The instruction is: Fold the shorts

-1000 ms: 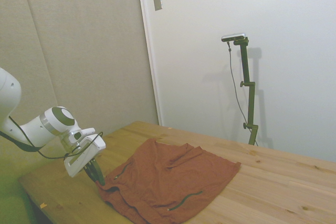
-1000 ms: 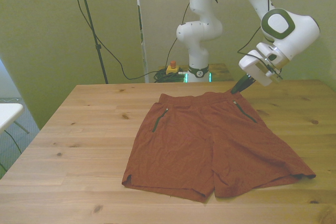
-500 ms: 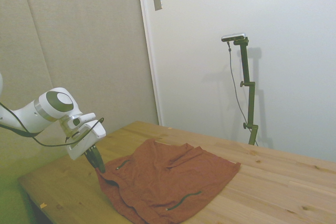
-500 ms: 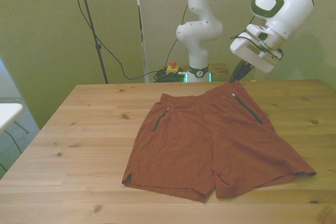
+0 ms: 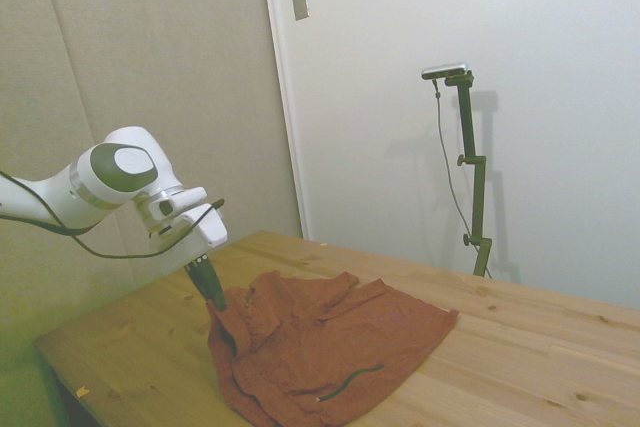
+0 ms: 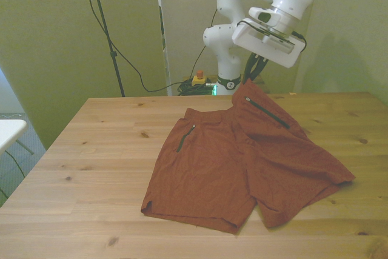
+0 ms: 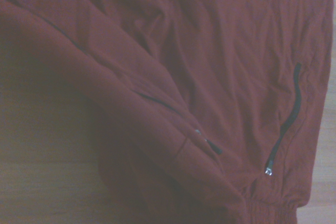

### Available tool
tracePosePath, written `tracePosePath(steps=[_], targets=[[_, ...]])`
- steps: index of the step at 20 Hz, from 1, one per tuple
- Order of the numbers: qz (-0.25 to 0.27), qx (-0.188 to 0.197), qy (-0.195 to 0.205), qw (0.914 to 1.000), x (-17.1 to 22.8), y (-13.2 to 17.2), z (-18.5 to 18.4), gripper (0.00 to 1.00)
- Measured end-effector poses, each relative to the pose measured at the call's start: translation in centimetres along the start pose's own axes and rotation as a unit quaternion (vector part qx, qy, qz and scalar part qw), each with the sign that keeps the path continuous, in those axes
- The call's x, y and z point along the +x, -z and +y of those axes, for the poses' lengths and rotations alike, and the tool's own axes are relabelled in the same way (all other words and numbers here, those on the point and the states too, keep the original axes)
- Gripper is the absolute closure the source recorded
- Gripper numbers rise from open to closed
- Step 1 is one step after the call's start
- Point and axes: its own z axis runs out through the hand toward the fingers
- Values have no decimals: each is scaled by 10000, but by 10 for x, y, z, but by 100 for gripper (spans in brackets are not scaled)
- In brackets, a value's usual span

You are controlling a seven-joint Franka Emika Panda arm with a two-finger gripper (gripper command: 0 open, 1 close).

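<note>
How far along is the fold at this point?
Done: the claw has pinched a waistband corner of the rust-red fabric shorts. In hand: that corner is raised off the wooden table, one side draping. Left: carrying it across and laying it down; the other half lies flat.

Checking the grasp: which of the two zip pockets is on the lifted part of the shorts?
The pocket on the front view's right, just below the pincer; the other pocket lies flat on the table.

I see the gripper point(image 6: 250, 77) pinching the shorts point(image 6: 242, 165) by a waistband corner, raised off the wooden surface point(image 6: 91, 150); the rest of the shorts lies spread across that surface.
</note>
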Motion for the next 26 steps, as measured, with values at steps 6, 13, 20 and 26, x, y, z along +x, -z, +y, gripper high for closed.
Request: tracePosePath(steps=[6, 13, 20, 26], targets=[[-406, 427, -483, 9971, 46, -13, 41, 100], [-1025, 745, -960, 9873, 80, -80, 87, 100], [-1582, 847, -1260, 9757, 82, -126, 109, 100], [-1996, 1086, -1360, 9643, 80, -146, 122, 0]])
